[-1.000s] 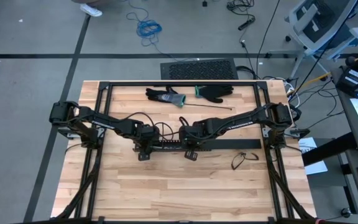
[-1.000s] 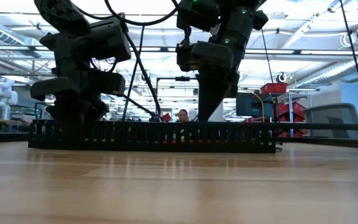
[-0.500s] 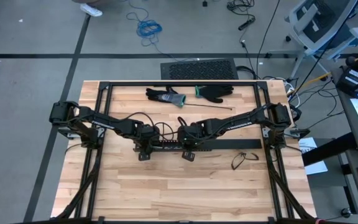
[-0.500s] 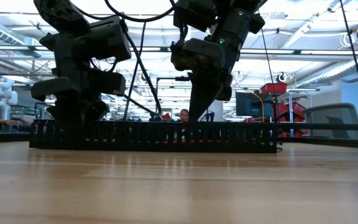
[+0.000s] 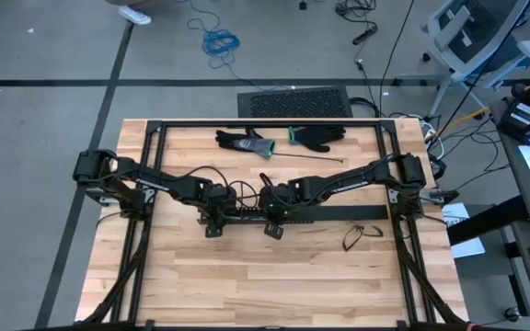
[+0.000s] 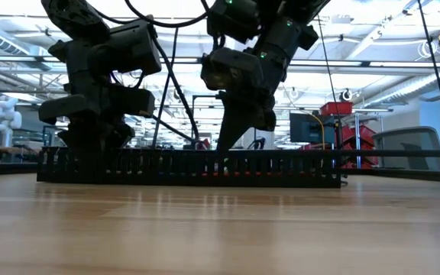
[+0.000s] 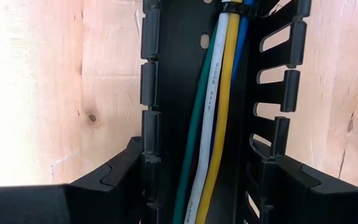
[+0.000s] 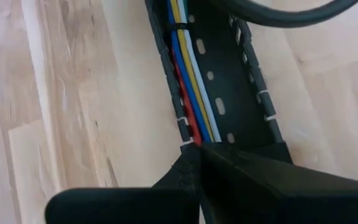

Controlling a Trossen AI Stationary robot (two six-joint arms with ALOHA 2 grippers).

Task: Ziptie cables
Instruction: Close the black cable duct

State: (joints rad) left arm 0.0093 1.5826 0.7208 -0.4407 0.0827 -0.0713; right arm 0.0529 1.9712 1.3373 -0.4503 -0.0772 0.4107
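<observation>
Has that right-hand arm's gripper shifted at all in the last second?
Yes. In the low view the right gripper has slid leftward along the black slotted duct, toward the left gripper. The overhead view shows the same small shift.

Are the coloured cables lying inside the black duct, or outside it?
Inside. The cables run along the black duct's channel, between its slotted walls.

The duct lies across the middle of the table, running left to right. The cables lie inside it, along its length. The left gripper straddles the duct's left end; the right gripper reaches into the duct just to its right. Two gloves lie at the far edge, a ziptie just nearer. Glasses lie near and right of the duct.
</observation>
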